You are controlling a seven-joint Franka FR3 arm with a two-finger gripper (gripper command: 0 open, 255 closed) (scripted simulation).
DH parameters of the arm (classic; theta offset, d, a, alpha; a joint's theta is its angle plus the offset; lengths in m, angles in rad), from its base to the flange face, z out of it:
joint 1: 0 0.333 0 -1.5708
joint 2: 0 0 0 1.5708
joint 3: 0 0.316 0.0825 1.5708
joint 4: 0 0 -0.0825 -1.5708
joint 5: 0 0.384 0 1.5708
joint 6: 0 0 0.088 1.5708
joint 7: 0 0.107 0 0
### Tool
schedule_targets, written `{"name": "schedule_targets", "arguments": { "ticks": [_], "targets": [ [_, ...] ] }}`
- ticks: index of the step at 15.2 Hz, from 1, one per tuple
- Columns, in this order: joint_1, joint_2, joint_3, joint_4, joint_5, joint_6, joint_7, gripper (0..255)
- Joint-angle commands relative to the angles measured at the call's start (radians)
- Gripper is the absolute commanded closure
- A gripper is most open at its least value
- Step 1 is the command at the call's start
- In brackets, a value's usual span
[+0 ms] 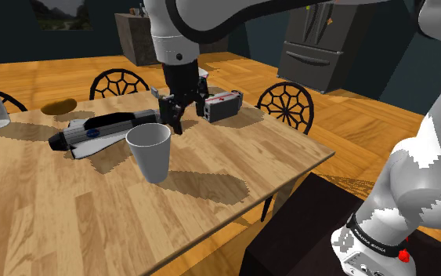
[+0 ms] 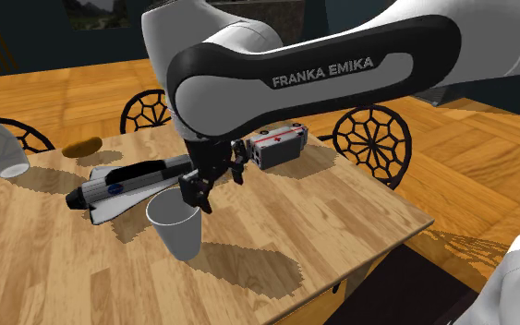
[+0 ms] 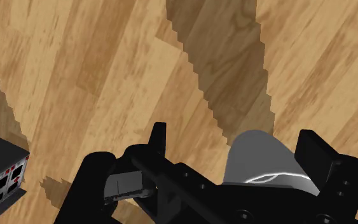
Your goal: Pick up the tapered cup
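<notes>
Arm (image 2: 322,57) outstretched, jaws apart.

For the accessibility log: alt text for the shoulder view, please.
An open black two-finger gripper hangs at the rim of an upright pale grey tapered cup on a wooden table; a white-and-black toy shuttle lies behind the cup.

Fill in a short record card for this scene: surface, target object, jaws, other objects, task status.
surface: wooden table
target: grey tapered cup, upright, open end up
jaws: open, down near the cup's rim; the wrist view shows the cup between them, contact unclear
other objects: toy space shuttle lying beside the cup; white box with red marks beyond it
status: cup standing on the table, not yet lifted
</notes>
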Motion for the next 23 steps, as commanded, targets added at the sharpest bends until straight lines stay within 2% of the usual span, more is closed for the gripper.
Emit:
{"name": "schedule_targets", "arguments": {
  "ticks": [1, 6, 10, 18, 20, 21, 23],
  "targets": [
    [0.024, 0.083, 0.019, 0.084, -0.037, -0.013, 0.044, 0],
    [0.111, 0.302, 0.041, 0.331, -0.137, -0.074, 0.13, 0],
    [0.214, 0.5, 0.034, 0.593, -0.216, -0.159, 0.17, 0],
    [0.2, 0.499, 0.029, 0.489, -0.218, -0.058, 0.185, 0],
    [0.2, 0.499, 0.029, 0.489, -0.218, -0.058, 0.185, 0],
    [0.2, 0.498, 0.03, 0.487, -0.218, -0.057, 0.185, 255],
    [0.2, 0.499, 0.029, 0.488, -0.218, -0.057, 0.185, 255]
  ]
}}
